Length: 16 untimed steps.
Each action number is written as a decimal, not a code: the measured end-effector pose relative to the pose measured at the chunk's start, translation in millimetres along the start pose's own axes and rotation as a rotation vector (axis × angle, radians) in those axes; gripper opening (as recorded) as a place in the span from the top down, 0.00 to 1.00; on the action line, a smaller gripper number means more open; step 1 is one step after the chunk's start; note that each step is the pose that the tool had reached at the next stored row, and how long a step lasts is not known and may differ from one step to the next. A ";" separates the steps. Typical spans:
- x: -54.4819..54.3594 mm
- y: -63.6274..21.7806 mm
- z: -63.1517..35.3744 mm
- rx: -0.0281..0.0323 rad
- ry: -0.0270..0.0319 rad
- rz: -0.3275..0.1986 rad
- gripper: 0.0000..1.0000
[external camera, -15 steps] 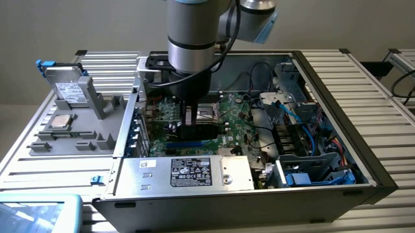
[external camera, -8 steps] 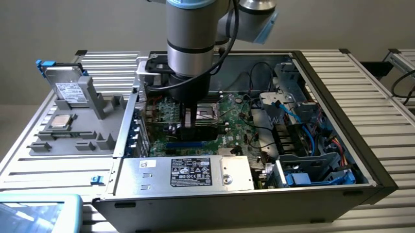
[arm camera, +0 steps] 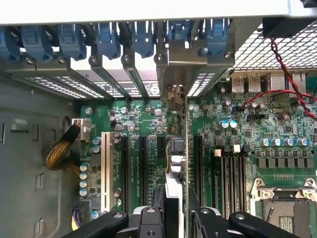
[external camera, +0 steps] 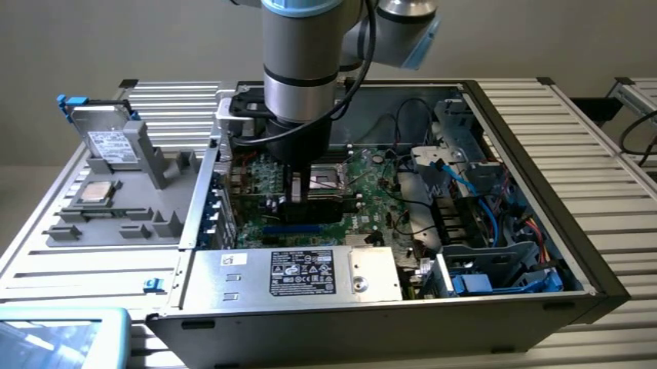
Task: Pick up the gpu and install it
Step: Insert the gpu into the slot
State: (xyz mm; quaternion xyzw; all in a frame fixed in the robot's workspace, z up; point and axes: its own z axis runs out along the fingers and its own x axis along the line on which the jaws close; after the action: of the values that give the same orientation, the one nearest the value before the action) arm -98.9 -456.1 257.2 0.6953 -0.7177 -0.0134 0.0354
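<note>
The gpu (arm camera: 185, 148) stands on edge over the green motherboard (arm camera: 233, 124), and its silver end bracket (arm camera: 181, 64) meets the case's rear slot openings. My gripper (arm camera: 178, 214) is shut on the card, one black finger on each face. In the exterior view the arm reaches straight down into the open computer case (external camera: 534, 307). There the gripper (external camera: 308, 192) holds the dark gpu (external camera: 308, 206) upright near the middle of the motherboard (external camera: 370, 181). I cannot tell whether the card's lower edge sits fully in a slot.
A row of blue slot clips (arm camera: 99, 39) and a white slot (arm camera: 105, 168) lie beside the card, and a red-black wire (arm camera: 282, 64) lies close. The power supply (external camera: 308, 273) and blue cables (external camera: 462, 177) crowd the case. Outside, a grey holder carries a drive (external camera: 108, 142) and a chip (external camera: 95, 192).
</note>
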 end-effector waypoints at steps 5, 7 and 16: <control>-0.5 1.9 0.6 0.0000 -0.0004 0.000 0.71; -0.5 2.0 0.6 0.0000 -0.0012 0.000 0.71; -0.4 3.1 2.3 -0.0003 -0.0110 -0.001 0.71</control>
State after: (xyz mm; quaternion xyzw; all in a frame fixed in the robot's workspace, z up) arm -102.2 -455.7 255.0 0.6955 -0.7176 -0.0173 0.0316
